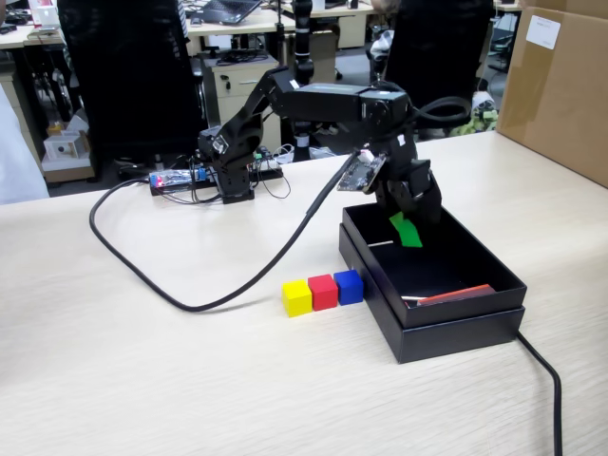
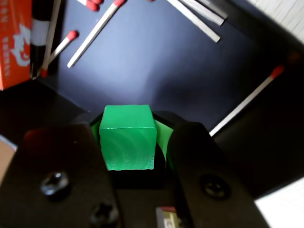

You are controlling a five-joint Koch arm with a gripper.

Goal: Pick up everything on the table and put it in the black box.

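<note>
Cubes are the job here, and one of them is almost home. The pincer (image 1: pixel 410 220) hangs over the black box (image 1: pixel 475 328), down inside its far end. It is closed tight on the green cube (image 2: pixel 127 137). In the wrist view the cube sits snug between the two black jaws, with the dark floor of the box right under it. The cube is not on the floor yet; it looks like it is held a little above it.

Three more cubes wait on the bench (image 1: pixel 142 380). The yellow cube (image 1: pixel 296 297), the red cube (image 1: pixel 323 292) and the blue cube (image 1: pixel 349 286) stand in a neat row, side by side and touching. The blue one is just beside the near wall of the box.

Inside the box there are other small things too. The wrist view shows matches (image 2: pixel 95 33) with red tips lying about, and an orange matchbox (image 2: pixel 14 42) at the left edge. No other cube shows in the box.

So I think the task is only at its start. The first cube still has to be let go, and then three cubes are left to fetch. A black cable (image 1: pixel 190 294) curls across the bench near the row.
</note>
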